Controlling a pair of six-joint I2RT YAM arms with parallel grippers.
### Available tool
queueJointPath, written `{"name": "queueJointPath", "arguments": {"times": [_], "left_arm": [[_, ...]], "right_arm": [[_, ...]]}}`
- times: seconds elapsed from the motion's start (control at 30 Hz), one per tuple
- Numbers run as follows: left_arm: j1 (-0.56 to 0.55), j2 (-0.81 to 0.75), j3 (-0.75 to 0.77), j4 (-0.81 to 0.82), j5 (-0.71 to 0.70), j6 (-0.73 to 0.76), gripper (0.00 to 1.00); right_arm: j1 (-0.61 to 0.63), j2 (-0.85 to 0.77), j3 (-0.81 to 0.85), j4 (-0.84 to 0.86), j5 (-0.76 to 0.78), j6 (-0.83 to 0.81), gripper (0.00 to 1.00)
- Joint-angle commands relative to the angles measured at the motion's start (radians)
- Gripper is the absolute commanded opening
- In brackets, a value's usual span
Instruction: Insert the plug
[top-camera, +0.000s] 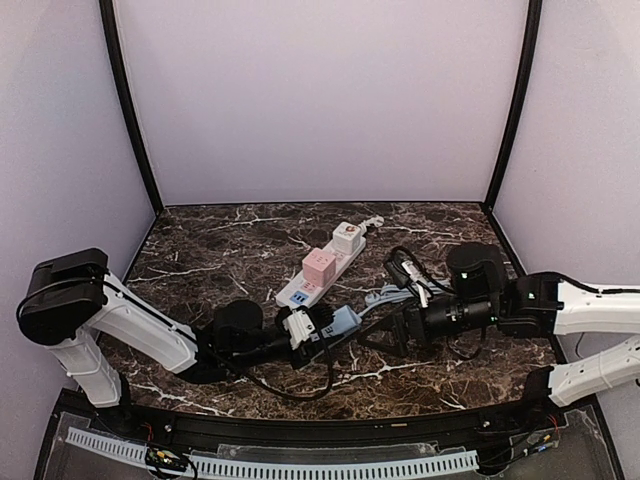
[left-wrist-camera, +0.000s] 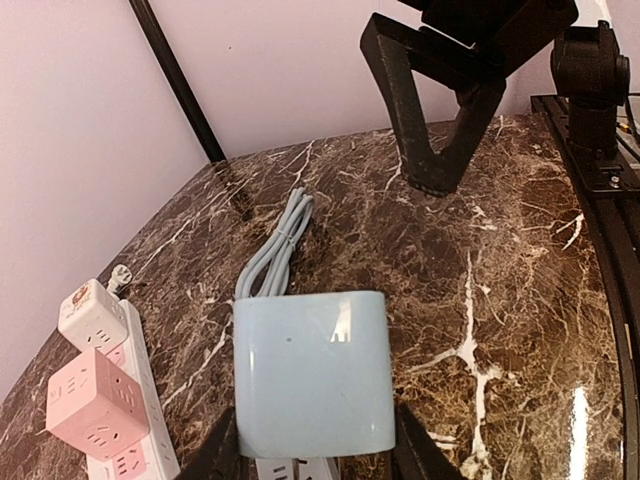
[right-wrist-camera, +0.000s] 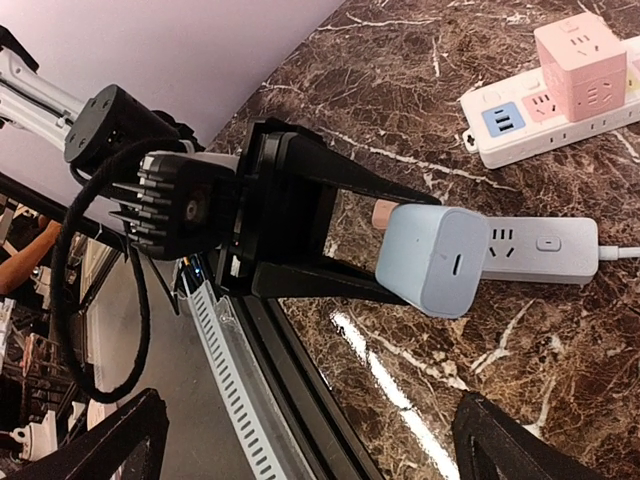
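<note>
**Blue plug (top-camera: 345, 321) clamped in the left end effector (top-camera: 335, 328); right end effector (top-camera: 395, 335) spread wide**

From above: a dark marble tabletop (top-camera: 220, 250) veined in white, closed in by pale lilac walls (top-camera: 320, 100) and black posts (top-camera: 128, 110). The two end effectors face each other near the front edge, with the plug between them. Beyond the left one lies a long power strip (top-camera: 292, 292) carrying a pink cube (top-camera: 319, 265) and a white cube (top-camera: 347, 238).

Left wrist: its fingers (left-wrist-camera: 415, 450) press the plug from both sides — a firm hold. A grey cable (left-wrist-camera: 278, 240) runs ahead of the plug. The right end effector hangs farther ahead with bare marble between, and the long power strip sits off to the left.

Right wrist: its own fingers (right-wrist-camera: 110, 440) stand far apart, holding nothing. Straight ahead, the plug covers one end of a short white strip (right-wrist-camera: 545, 250) — whether it is seated there, I cannot tell.
</note>
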Motion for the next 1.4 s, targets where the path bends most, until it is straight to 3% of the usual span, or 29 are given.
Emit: {"name": "queueJointPath", "arguments": {"times": [0.0,0.3,0.43,0.97,1.37], "left_arm": [[-0.003,-0.048,-0.02,0.059,-0.02,0.016,0.2],[-0.003,-0.099,-0.063,0.069,0.078,0.034,0.2],[-0.003,-0.123,-0.077,0.056,0.155,0.045,0.2],[-0.004,-0.123,-0.077,0.048,0.132,0.052,0.2],[-0.003,-0.106,-0.071,0.05,0.132,0.052,0.2]], "right_arm": [[0.0,0.035,0.04,0.063,-0.058,-0.014,0.99],[-0.006,0.121,0.094,0.028,0.02,0.001,0.99],[-0.021,0.183,0.125,0.025,-0.014,0.019,0.98],[-0.021,0.297,0.173,0.057,-0.105,0.057,0.67],[-0.022,0.306,0.192,0.063,-0.081,0.071,0.59]]}}
